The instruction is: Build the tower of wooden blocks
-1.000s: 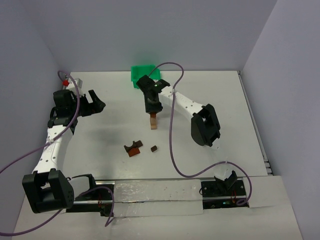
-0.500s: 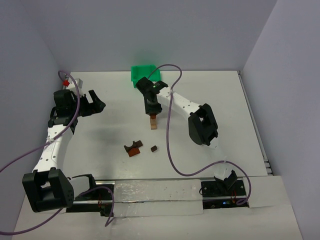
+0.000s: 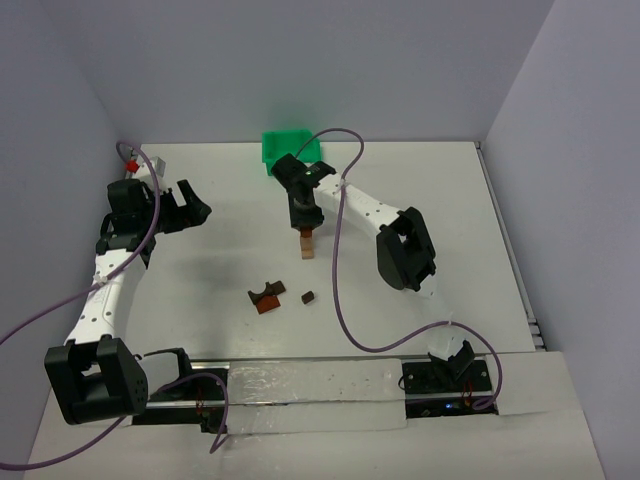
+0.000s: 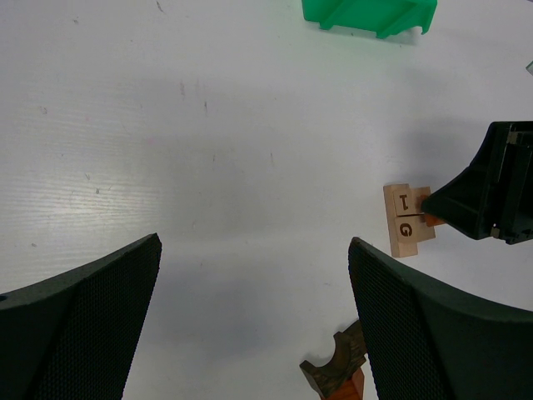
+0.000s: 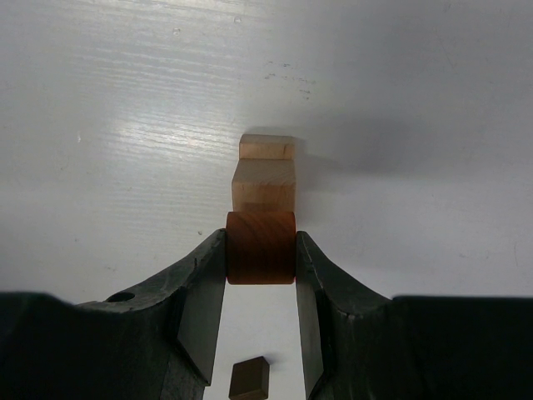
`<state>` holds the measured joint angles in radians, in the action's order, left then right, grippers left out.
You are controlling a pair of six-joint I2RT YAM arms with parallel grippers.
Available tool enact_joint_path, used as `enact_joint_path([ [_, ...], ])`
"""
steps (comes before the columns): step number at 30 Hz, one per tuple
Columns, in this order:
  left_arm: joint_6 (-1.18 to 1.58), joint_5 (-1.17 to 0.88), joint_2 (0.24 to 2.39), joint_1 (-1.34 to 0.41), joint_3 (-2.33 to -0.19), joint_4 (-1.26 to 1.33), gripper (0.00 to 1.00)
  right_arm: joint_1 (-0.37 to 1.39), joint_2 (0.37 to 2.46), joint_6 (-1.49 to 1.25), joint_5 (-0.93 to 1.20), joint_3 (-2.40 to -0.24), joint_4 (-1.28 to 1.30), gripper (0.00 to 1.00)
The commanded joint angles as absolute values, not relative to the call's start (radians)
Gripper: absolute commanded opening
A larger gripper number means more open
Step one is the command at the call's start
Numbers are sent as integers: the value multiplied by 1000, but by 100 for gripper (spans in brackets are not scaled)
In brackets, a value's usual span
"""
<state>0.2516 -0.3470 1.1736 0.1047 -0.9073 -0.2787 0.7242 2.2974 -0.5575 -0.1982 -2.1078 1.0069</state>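
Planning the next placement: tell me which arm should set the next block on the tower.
Right. The right gripper is shut on a reddish-brown block right at the tan stack; the left gripper is open, empty and off to the side.

Smooth reddish-brown wooden block (image 5: 261,247), matt pale wooden blocks (image 5: 264,185), smooth green plastic bin (image 4: 371,15), faintly shiny table (image 4: 166,125)

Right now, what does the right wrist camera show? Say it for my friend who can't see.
The right claw squeezes a reddish-brown block, with light tan blocks stepped just beyond it. A small dark brown block lies on the white table, nearer the camera.
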Motion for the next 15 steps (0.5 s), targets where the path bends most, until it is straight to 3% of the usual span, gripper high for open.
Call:
enact_joint_path([
  [1,252,-348,1173,107,-940,-232,99,729,2310,-575,-222,-2145,1009,30],
  [11,253,-354,1174,108,-942,-233,99,727,2319,-577,-219,-2146,1009,35],
  [15,250,-353,1174,107,-942,-235,99,727,2322,-574,-213,-2145,1008,41],
])
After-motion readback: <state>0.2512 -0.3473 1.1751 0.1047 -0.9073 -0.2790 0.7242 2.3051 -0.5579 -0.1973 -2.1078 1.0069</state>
